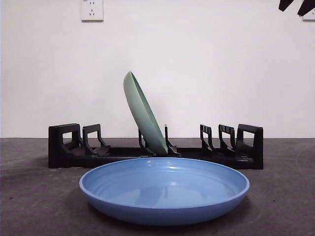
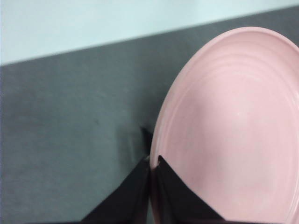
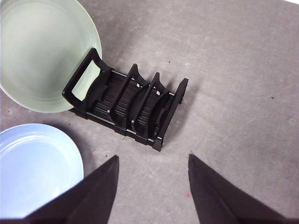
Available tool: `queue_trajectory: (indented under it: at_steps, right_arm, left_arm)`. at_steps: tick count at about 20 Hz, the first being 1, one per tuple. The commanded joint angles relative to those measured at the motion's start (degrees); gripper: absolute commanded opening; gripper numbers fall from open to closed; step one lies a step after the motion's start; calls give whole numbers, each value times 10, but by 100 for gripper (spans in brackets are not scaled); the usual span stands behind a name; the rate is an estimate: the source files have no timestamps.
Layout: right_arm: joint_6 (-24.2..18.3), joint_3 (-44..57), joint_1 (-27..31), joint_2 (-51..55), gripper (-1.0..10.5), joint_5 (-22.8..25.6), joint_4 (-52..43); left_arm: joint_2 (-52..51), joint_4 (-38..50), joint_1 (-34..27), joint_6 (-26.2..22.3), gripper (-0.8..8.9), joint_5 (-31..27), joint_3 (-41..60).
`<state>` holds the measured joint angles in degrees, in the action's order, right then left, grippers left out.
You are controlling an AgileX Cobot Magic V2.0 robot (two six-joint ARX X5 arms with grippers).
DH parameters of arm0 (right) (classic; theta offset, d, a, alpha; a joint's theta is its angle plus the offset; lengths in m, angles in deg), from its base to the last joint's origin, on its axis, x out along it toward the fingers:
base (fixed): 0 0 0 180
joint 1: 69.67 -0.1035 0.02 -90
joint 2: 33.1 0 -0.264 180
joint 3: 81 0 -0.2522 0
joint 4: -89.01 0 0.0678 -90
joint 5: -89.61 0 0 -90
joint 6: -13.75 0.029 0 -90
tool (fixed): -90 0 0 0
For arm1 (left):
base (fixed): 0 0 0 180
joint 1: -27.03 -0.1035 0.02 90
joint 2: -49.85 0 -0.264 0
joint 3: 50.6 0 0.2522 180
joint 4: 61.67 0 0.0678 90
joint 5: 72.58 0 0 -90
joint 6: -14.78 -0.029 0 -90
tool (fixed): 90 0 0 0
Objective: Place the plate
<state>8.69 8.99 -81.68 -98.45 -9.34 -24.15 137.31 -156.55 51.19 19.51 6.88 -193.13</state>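
In the left wrist view, my left gripper [image 2: 152,161] is shut on the rim of a pink plate [image 2: 233,130], over grey tabletop near the wall. This plate is out of the front view. A black dish rack [image 1: 64,147] [image 3: 135,107] stands across the table's middle. A green plate [image 1: 145,115] [image 3: 42,51] leans upright in one of its middle slots. My right gripper [image 3: 153,161] hangs open and empty, high above the table by the rack's end slots. A black tip [image 1: 295,6] shows at the front view's top right corner.
A blue plate [image 1: 165,189] [image 3: 32,163] lies flat on the table in front of the rack, close to the front camera. Several rack slots on either side of the green plate hold nothing. A white wall with a socket [image 1: 92,10] stands behind.
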Motion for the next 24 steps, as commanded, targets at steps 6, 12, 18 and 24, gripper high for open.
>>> queue_trajectory:
  at_steps: [6,12,18,24]
  right_arm:
    - [6,-5,-3,-5,237,-1,3]
    - [6,-5,-3,-5,237,-1,6]
    - [6,-5,-3,-5,237,-1,12]
    - [6,-5,-3,-5,237,-1,12]
  left_arm:
    - [-152,-26,18,16,7,78,238]
    - [-350,148,22,86,7,162,517]
    - [-490,285,22,181,7,231,775]
    - [-482,420,22,268,7,256,899]
